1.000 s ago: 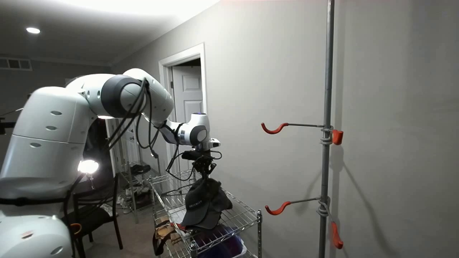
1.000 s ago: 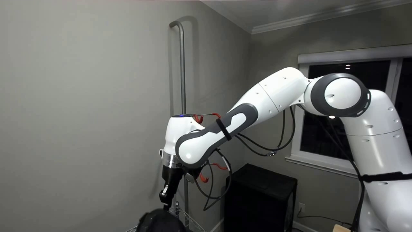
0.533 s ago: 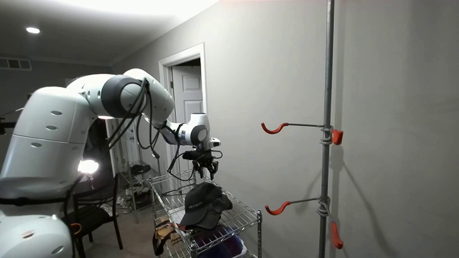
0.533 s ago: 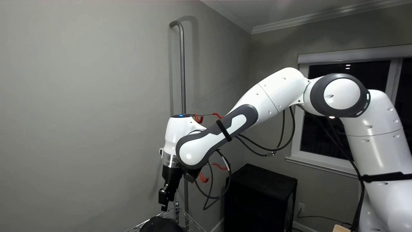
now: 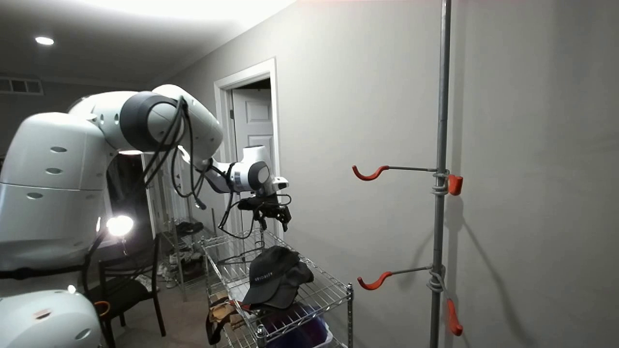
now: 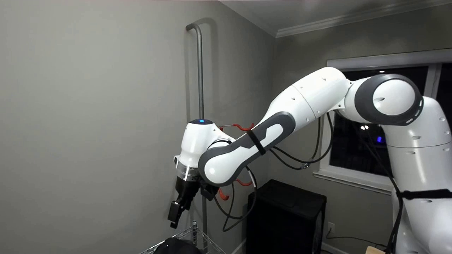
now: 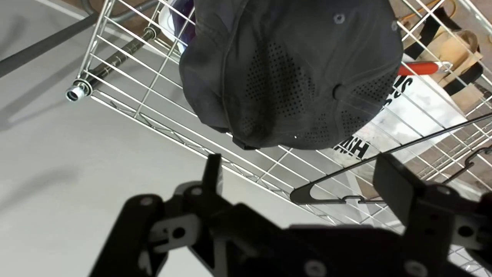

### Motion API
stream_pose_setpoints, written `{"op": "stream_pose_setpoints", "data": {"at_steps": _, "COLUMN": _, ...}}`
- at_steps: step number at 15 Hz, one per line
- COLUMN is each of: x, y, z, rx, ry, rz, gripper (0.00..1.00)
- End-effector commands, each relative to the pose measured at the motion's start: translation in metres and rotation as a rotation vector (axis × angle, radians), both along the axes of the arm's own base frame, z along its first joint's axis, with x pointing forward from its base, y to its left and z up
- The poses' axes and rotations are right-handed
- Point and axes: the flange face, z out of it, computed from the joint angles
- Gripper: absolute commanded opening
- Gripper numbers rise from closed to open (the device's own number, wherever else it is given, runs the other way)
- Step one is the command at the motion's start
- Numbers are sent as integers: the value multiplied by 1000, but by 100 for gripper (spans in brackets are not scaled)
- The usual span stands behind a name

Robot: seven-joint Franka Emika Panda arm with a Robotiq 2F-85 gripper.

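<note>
My gripper point(image 5: 274, 226) stands open above the wire rack, up and clear of a dark baseball cap point(image 5: 271, 273) with pale lettering on its front. Nothing sits between its fingers point(image 7: 396, 188) in the wrist view. There the cap point(image 7: 300, 69) lies on the rack beyond the fingertips, its perforated crown and back strap showing. A second dark cap point(image 7: 205, 73) seems to lie partly under it. Below the open jaws, a black hanger point(image 7: 303, 195) rests on the wires. Only the cap's top point(image 6: 176, 247) shows at the lower edge in an exterior view.
The wire rack point(image 5: 350, 314) has a corner post near the wall. A metal pole point(image 5: 442, 121) carries red-tipped hooks point(image 5: 368, 178) that stick out sideways. Below the caps are a bin point(image 5: 316, 333) and tan leather gear point(image 5: 222, 311). A black cabinet point(image 6: 286, 218) stands near the window.
The gripper was shut on the top of the cap; it has opened and let go. The cap has settled onto the rack. The arm has drawn back and up, away from it.
</note>
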Motion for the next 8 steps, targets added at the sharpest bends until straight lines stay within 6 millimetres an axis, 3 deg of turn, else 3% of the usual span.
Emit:
{"op": "stream_pose_setpoints", "data": {"at_steps": 1, "x": -31, "y": -10, "z": 23, "rx": 13, "ry": -101, "rz": 7, "gripper": 100}}
{"op": "stream_pose_setpoints", "data": {"at_steps": 2, "x": -12, "y": 0, "z": 13, "rx": 12, "ry": -50, "rz": 11, "gripper": 100}}
{"op": "stream_pose_setpoints", "data": {"at_steps": 8, "x": -25, "y": -5, "z": 23, "rx": 15, "ry": -75, "rz": 15, "gripper": 100}}
